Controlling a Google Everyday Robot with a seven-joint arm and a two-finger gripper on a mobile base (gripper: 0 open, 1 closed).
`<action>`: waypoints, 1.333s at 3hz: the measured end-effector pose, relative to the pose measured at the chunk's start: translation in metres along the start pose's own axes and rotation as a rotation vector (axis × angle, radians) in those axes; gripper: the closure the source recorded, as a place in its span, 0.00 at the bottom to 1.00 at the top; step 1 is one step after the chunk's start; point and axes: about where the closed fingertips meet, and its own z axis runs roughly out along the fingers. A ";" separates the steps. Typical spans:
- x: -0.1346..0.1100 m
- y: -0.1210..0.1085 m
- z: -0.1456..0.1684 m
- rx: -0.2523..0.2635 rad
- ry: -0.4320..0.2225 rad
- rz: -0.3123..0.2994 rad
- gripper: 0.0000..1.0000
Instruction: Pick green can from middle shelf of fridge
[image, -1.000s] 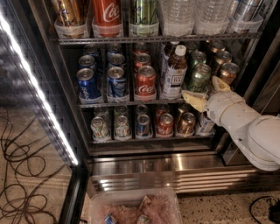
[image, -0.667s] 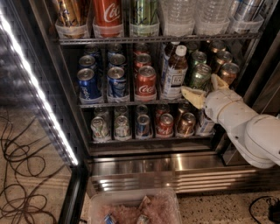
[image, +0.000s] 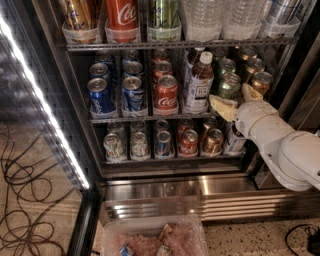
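Glass door (image: 30, 165) at 9 o'clock of the view, swung open, white light strip (image: 45, 110) running down it. Fridge (image: 200, 187) interior dark, steel sill at 6 o'clock.

Middle shelf (image: 150, 118), reading from its left end: two blue cans (image: 100, 95), a red can (image: 166, 94), a brown bottle (image: 199, 82) with a white cap, then the green can (image: 229, 84), front of its row, at about 2 o'clock from the view's centre. Bottle just beside it at its 9 o'clock; a bronze can (image: 261, 81) near at its 3 o'clock; a second green can behind at 12.

My gripper (image: 238, 101) sits at the can's 5 o'clock, low on its body, arm coming in from 4 o'clock. Jaws spread wide, holding nothing: one finger below and left of the can's base, the other up its right flank. Contact: cannot tell.

Handling, my judgement:
- Thin shiny metal, smooth and likely cold; expect it to be slick.
- If full, moderately heavy and stiff; if squeezed hard, the wall may dent.
- Best hold is mid-body, pads on opposite sides, below the tapered top.
- Tight quarters: bottle on the left could tip if nudged.
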 end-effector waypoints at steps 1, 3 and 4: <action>0.004 -0.012 -0.001 0.041 0.000 0.005 0.31; -0.004 -0.012 0.021 -0.005 -0.025 0.041 0.32; -0.001 -0.005 0.031 -0.031 -0.021 0.066 0.33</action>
